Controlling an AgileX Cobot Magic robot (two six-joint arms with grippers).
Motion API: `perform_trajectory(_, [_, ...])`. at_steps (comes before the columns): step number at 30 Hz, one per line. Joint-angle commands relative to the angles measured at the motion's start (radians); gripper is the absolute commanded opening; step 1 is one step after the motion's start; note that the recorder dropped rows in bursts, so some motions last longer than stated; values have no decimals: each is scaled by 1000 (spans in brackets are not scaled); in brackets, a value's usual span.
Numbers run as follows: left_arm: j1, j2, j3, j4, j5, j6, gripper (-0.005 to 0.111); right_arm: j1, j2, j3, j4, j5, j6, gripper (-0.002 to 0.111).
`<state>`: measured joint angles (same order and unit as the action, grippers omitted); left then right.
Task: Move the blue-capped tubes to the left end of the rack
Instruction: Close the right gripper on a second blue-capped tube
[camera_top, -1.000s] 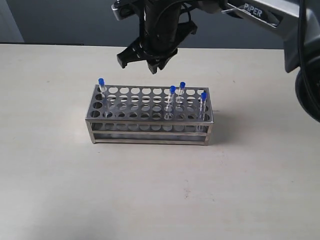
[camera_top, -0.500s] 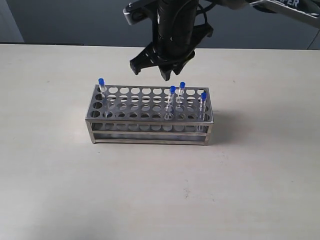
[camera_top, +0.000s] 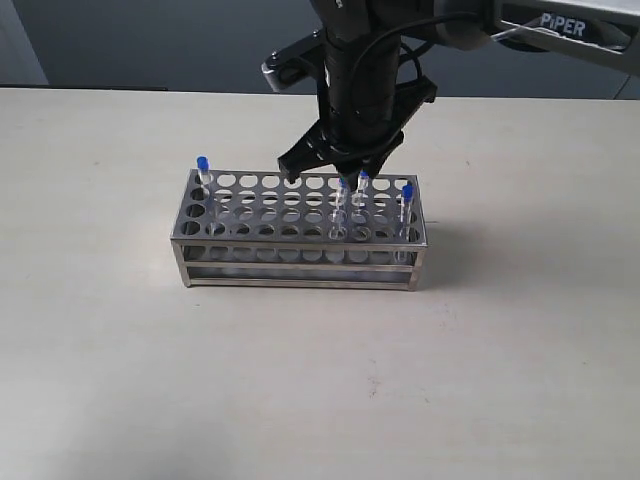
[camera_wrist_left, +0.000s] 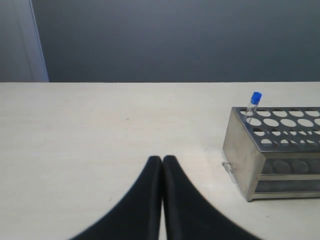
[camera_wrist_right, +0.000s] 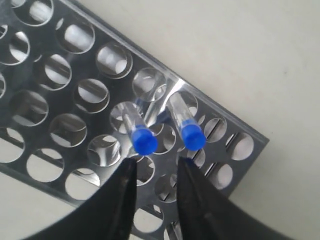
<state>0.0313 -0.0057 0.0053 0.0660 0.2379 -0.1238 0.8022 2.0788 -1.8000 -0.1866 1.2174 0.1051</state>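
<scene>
Right above the right half of the rack (camera_top: 300, 255), the right claw (camera_top: 322, 172) hangs with its jaws partway spread, not clamped on anything as far as I can see. In the right wrist view its two black fingers (camera_wrist_right: 120, 200) sit low over the top plate. The cap of one of the blue-capped tubes (camera_wrist_right: 144, 140) is just ahead of the gap between them, and a second tube (camera_wrist_right: 192, 136) is right beside it, in line with the other finger. I can't tell if a finger is brushing either one, but neither looks pinched.

Progress-wise I'd call it about a quarter done. The left-end tube (camera_top: 203, 172) stands in the back corner hole at the rack's left end. The pair under the claw are in the right half, and the right-end tube (camera_top: 407, 198) is further out again, so three to go.

The left claw (camera_wrist_left: 162, 162) is out beyond the rack's left end, over the table (camera_top: 300, 400), jaws pressed together, holding nothing.
</scene>
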Motion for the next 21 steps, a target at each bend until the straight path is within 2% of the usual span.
perform_trajectory(1, [-6, 6, -5, 2, -7, 1, 1, -6, -8, 4, 15, -16, 0, 29])
perform_trajectory(6, [-6, 6, -5, 2, -7, 1, 1, -6, -8, 4, 15, -103, 0, 29])
perform_trajectory(21, [-6, 6, -5, 2, -7, 1, 1, -23, 33, 4, 39, -103, 0, 29])
